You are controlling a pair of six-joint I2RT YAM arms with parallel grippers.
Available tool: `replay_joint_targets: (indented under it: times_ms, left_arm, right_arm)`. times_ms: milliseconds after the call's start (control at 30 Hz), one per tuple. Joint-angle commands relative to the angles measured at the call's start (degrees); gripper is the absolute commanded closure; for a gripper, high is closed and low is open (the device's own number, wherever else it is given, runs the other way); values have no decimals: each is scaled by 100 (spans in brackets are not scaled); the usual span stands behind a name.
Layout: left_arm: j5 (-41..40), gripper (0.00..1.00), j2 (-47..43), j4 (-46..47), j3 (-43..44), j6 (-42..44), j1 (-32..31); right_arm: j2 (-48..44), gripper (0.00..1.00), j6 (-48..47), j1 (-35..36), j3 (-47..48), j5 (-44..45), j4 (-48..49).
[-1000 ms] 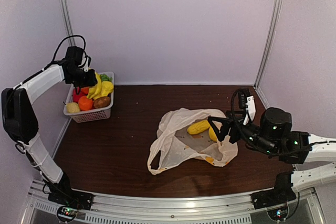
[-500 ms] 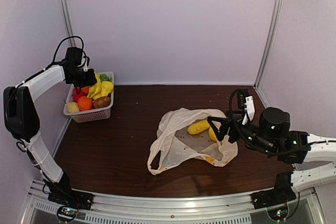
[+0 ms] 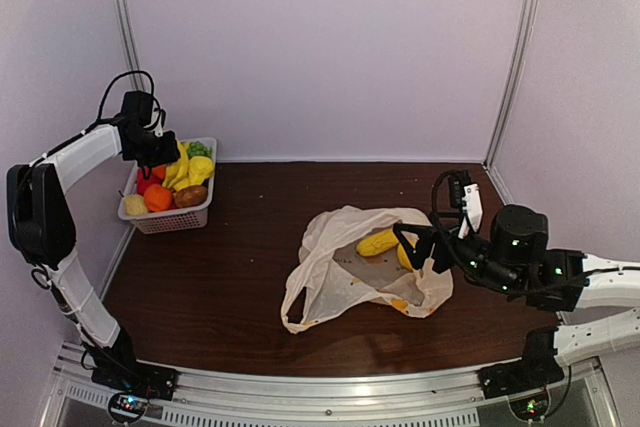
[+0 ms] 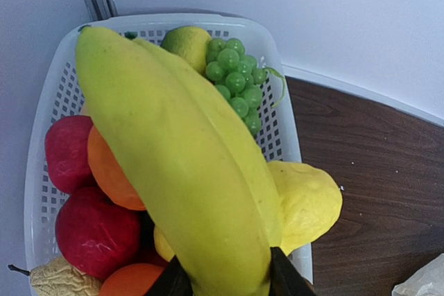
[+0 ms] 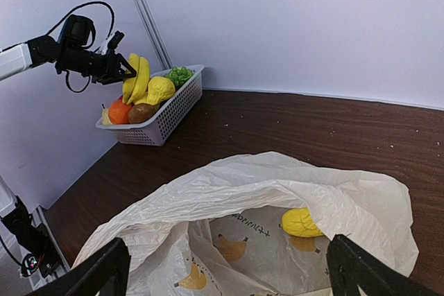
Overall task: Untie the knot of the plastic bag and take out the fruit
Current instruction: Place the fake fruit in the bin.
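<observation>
Left tool [image 3: 166, 154] clamps the bananas [image 4: 180, 171] above the basket [image 4: 59, 102]; well right of the basket, right tool [image 5: 232, 272] gapes empty over plastic bag [image 5: 243, 192].

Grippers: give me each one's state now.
Left gripper: closed on the bananas, over the basket.
Right gripper: open, empty, at the bag mouth.

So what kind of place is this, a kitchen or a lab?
Probably a robot lab booth: left arm and right arm bolted to a rail, bare panels in metal posts around the table, and only fruit, a basket and a bag as props.
</observation>
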Motion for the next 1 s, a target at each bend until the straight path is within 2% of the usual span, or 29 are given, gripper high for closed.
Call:
replay_joint_targets:
  times_ms: [0, 233, 700, 967]
  left_arm:
    - [-64, 62, 144, 80, 73, -23, 86]
    - [-25, 51, 145, 83, 86, -27, 86]
    - [122, 41, -83, 81, 122, -6, 86]
    - [-120, 31, -313, -39, 114, 66, 86]
  right_arm:
    - [39, 0, 48, -45, -51, 33, -25]
    - [-5, 0, 74, -54, -87, 30, -25]
    - [-83, 0, 118, -65, -139, -5, -8]
    - [-114, 0, 136, -63, -149, -32, 1]
